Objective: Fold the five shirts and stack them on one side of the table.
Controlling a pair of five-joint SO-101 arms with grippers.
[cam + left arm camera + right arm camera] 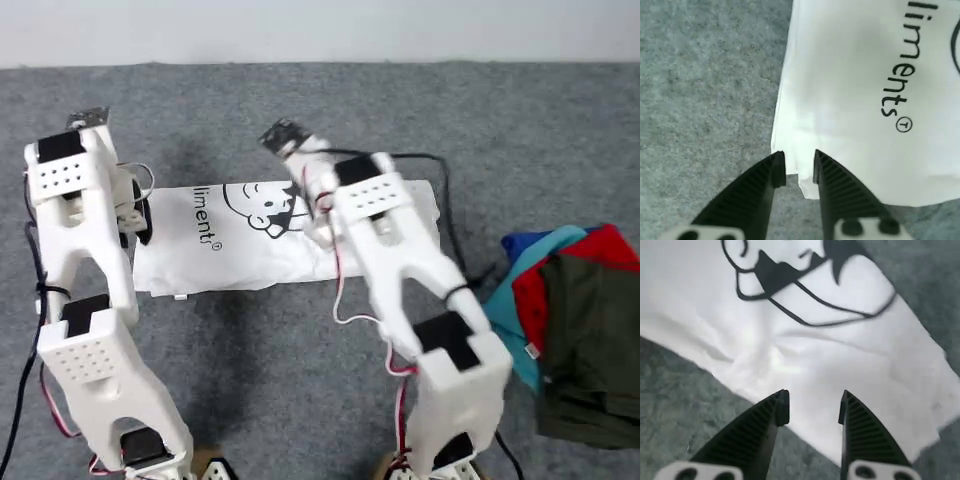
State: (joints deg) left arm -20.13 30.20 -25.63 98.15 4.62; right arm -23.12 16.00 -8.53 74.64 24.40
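A white shirt (230, 250) with black print lies folded into a wide strip on the grey carpeted table (250, 340). My left gripper (799, 166) hangs just above the near left corner of the white shirt (855, 100), its fingers a narrow gap apart with the corner showing between them. My right gripper (813, 407) stands open over the near edge of the white shirt (840, 355), to the right of the printed cartoon face. In the high view the left gripper (141, 215) is at the shirt's left end, and the right arm (370, 215) covers its right half.
At the right edge of the table lies a pile of shirts: dark green (590, 340) on top, over red (585, 250), teal (510, 320) and blue (525, 243). A black cable (447, 220) runs past the white shirt's right end. Bare carpet stretches in front of and behind the shirt.
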